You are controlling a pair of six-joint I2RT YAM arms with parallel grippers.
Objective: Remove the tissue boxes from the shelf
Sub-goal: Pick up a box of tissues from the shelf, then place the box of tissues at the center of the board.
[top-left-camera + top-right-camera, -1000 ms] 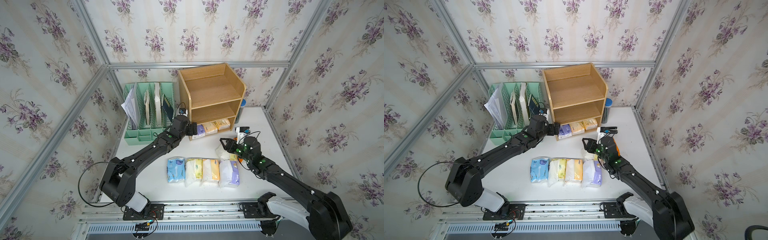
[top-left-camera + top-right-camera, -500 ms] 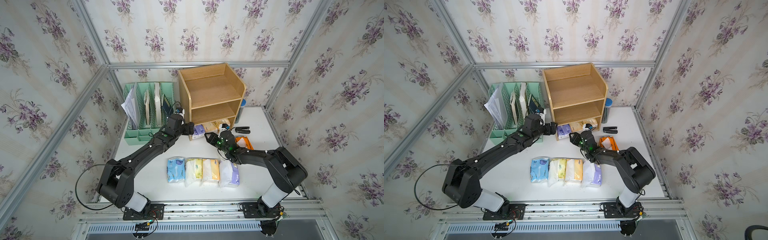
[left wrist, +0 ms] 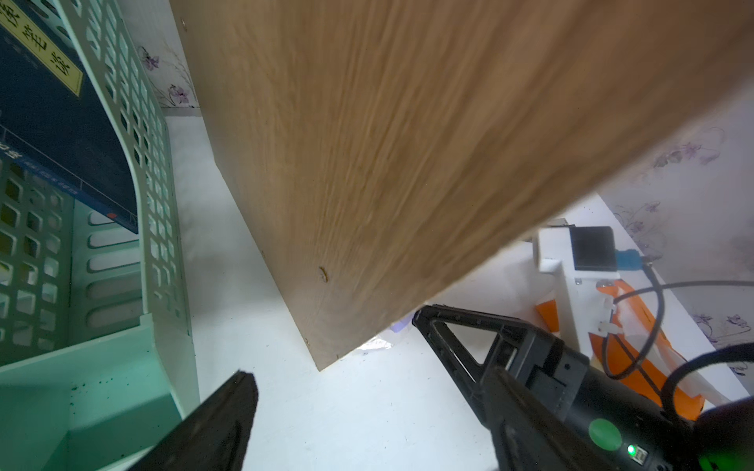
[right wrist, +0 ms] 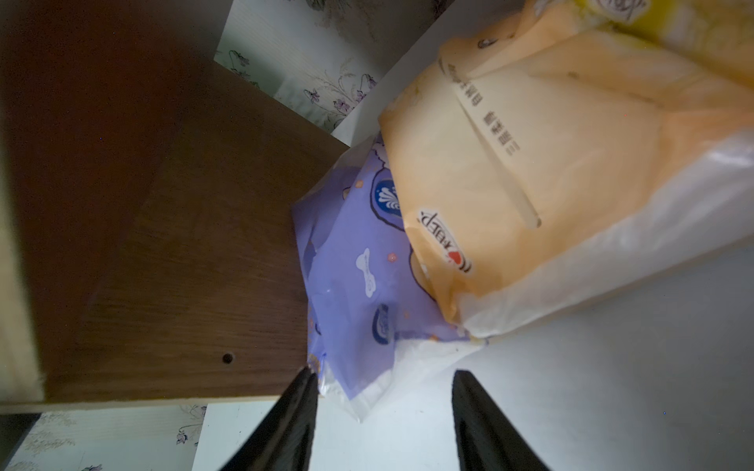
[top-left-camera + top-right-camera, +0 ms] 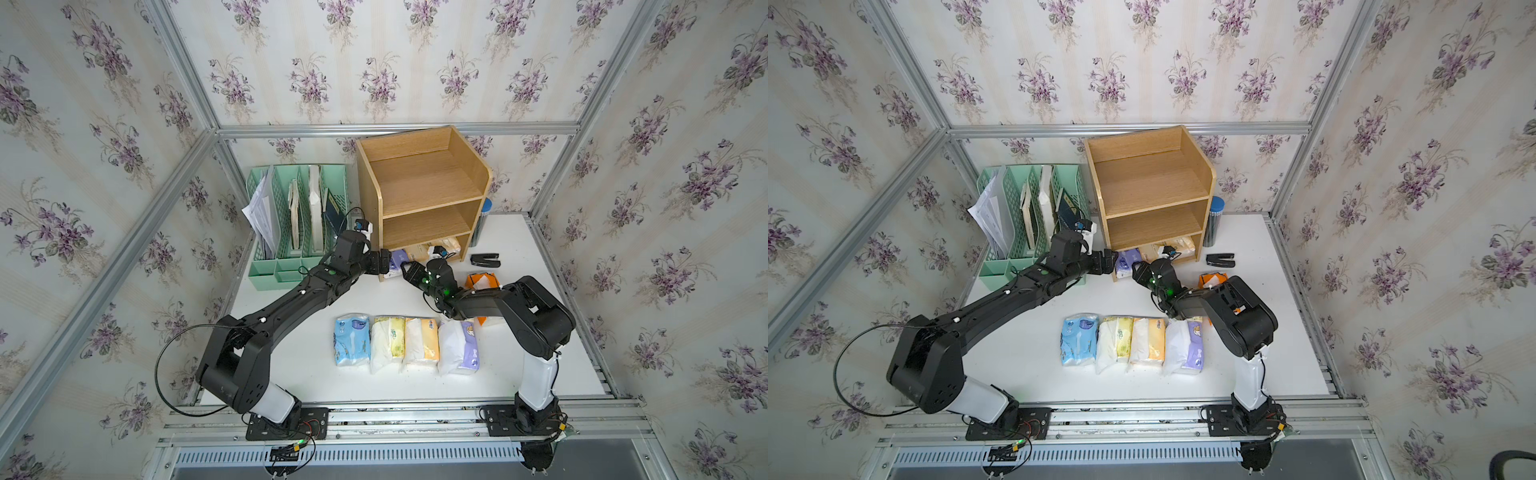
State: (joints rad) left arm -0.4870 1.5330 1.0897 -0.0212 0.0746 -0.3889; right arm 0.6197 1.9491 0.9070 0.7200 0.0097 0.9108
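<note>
The wooden shelf (image 5: 424, 187) (image 5: 1150, 183) keeps a purple tissue pack (image 5: 397, 259) (image 4: 359, 265) and an orange one (image 4: 530, 171) in its bottom tier. My right gripper (image 5: 405, 270) (image 4: 381, 383) is open at that tier's mouth, its fingers either side of the purple pack's front corner. My left gripper (image 5: 384, 266) (image 3: 369, 379) is open at the shelf's left front corner, holding nothing. Blue (image 5: 352, 338), pale yellow (image 5: 388, 343), orange (image 5: 422, 343) and purple-white (image 5: 459, 347) packs lie in a row on the table. Another orange pack (image 5: 480, 282) lies beside my right arm.
A mint-green file rack (image 5: 291, 224) with papers stands left of the shelf, close to my left arm. A black stapler (image 5: 485, 260) and a blue-capped cylinder (image 5: 483, 224) sit at the shelf's right side. Aluminium frame rails edge the white table.
My right gripper has swung from the table's right side over to the shelf's bottom tier, and the orange pack my arm partly hid now shows more clearly. The left gripper has barely shifted.
</note>
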